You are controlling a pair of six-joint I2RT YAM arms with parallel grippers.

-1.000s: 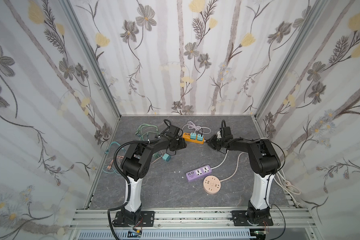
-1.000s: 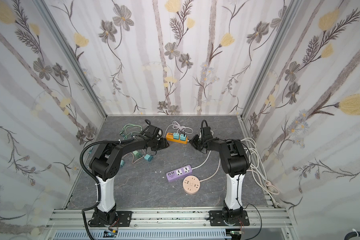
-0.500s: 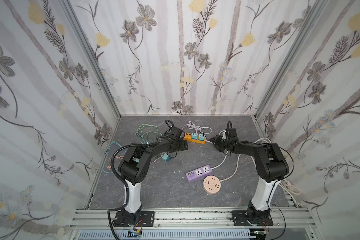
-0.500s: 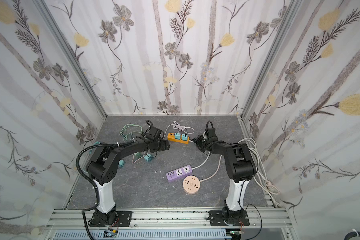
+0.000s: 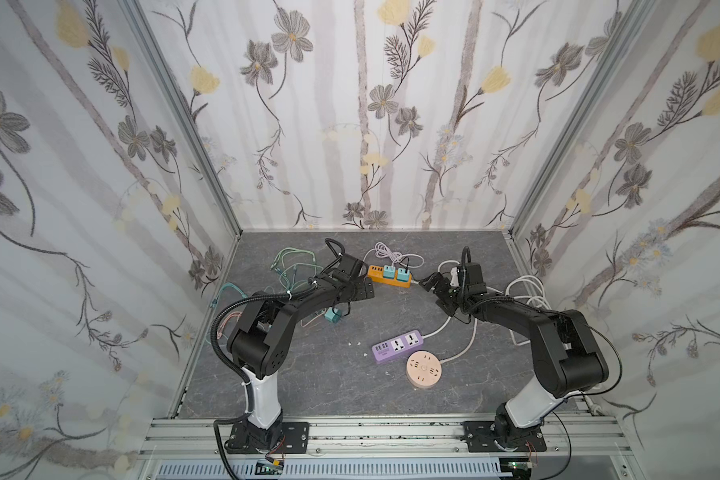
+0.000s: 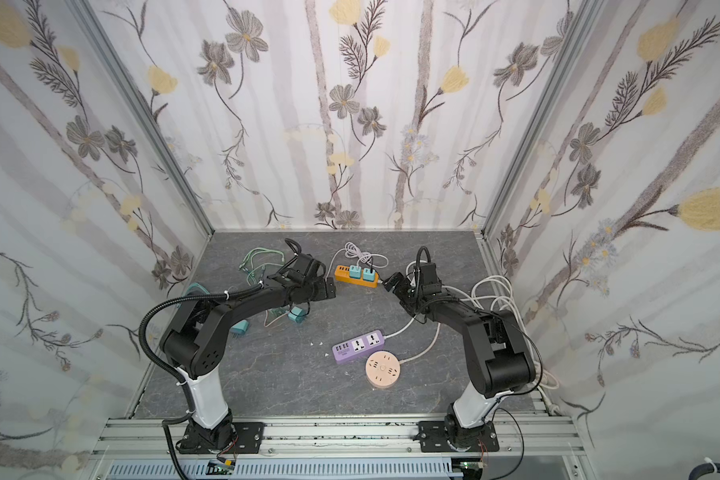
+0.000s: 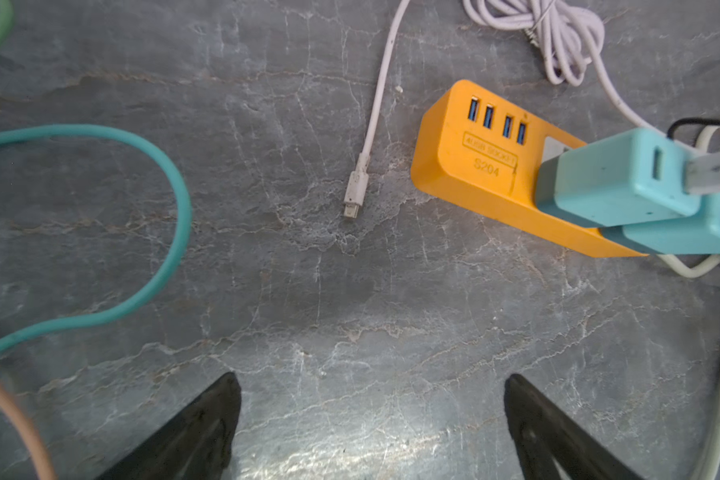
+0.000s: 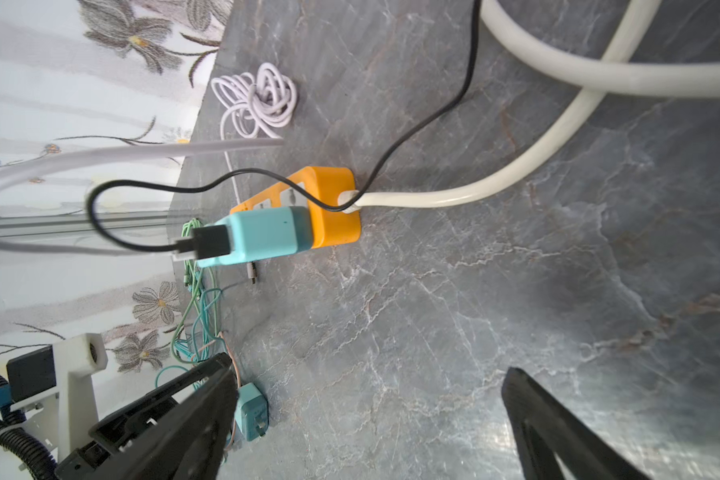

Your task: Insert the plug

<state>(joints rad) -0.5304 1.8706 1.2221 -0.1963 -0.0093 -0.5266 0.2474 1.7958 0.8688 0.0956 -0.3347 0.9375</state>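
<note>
At the jaws, task progress: neither gripper carries a plug. On this evidence the insertion looks complete. The black USB plug (image 8: 208,245) sits in the outer end of a teal USB charger (image 8: 267,237), and that charger stands in the orange power strip (image 8: 333,208). Only withdrawal of the arms appears to be left. Whether the plug is seated to full depth cannot be told.
Left gripper (image 7: 373,386): jaws spread wide, empty, touching nothing. Bare grey tabletop (image 7: 350,311) shows between the fingers.
Right gripper (image 8: 368,370): jaws spread wide, empty. No contact with strip, charger or cable.
Just ahead of the left gripper: a white cable connector (image 7: 355,195) lies loose on the tabletop, unplugged. Whether it belongs to the task cannot be told.
Farther ahead of the left gripper, off to one side: the USB-port end of the orange power strip, clear of the fingers. Two teal chargers stand side by side in its sockets.
Ahead of the right gripper: the cord end of the same strip, where a thick white power cord (image 8: 454,195) leaves it. In both top views the strip lies between the two grippers.
Beyond the strip: a coiled lilac cable (image 7: 558,41).
Farthest, back toward the arm bases: a purple power strip (image 5: 398,347) and a round pink socket hub (image 5: 424,370), with no plug visible in either. A spare teal charger (image 5: 331,316) lies beside the left arm.
</note>
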